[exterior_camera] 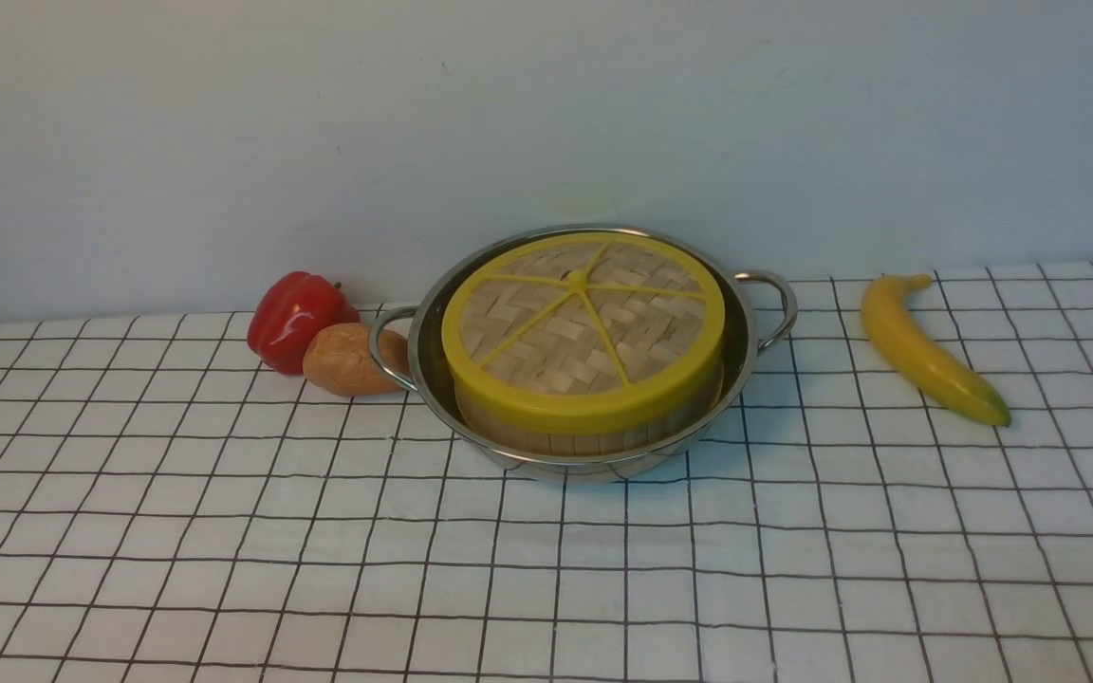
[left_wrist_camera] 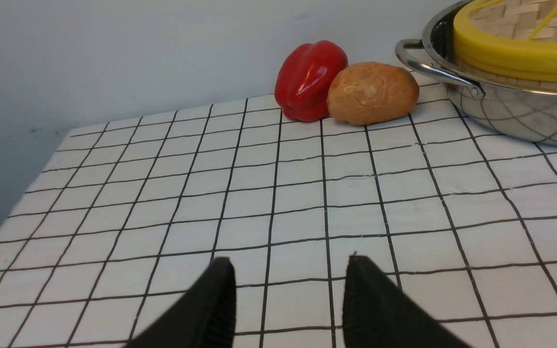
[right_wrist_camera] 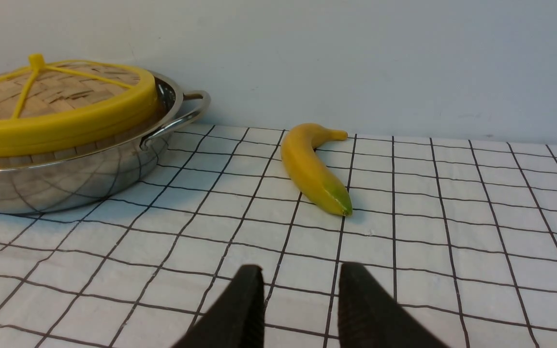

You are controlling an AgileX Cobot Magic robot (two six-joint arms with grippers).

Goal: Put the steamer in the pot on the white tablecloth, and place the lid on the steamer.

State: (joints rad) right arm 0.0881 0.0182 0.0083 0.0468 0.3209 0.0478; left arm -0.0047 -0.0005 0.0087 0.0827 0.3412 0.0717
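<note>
The shiny steel pot (exterior_camera: 433,365) stands on the white tablecloth (exterior_camera: 546,569) at the back middle. The steamer (exterior_camera: 594,434) sits inside it; only its slatted side wall shows, and its dumplings are hidden. The lid (exterior_camera: 583,332), woven with a yellow rim and spokes, lies on top of the steamer. Neither gripper shows in the front view. My left gripper (left_wrist_camera: 289,270) is open and empty over bare cloth, well short of the pot (left_wrist_camera: 515,108). My right gripper (right_wrist_camera: 300,275) is open and empty over bare cloth, apart from the pot (right_wrist_camera: 65,176) and lid (right_wrist_camera: 61,123).
A red bell pepper (exterior_camera: 295,318) and a brown potato (exterior_camera: 347,359) lie touching beside the pot's left handle. A yellow banana (exterior_camera: 926,346) lies to the right of the pot. A pale wall runs along the far edge of the table.
</note>
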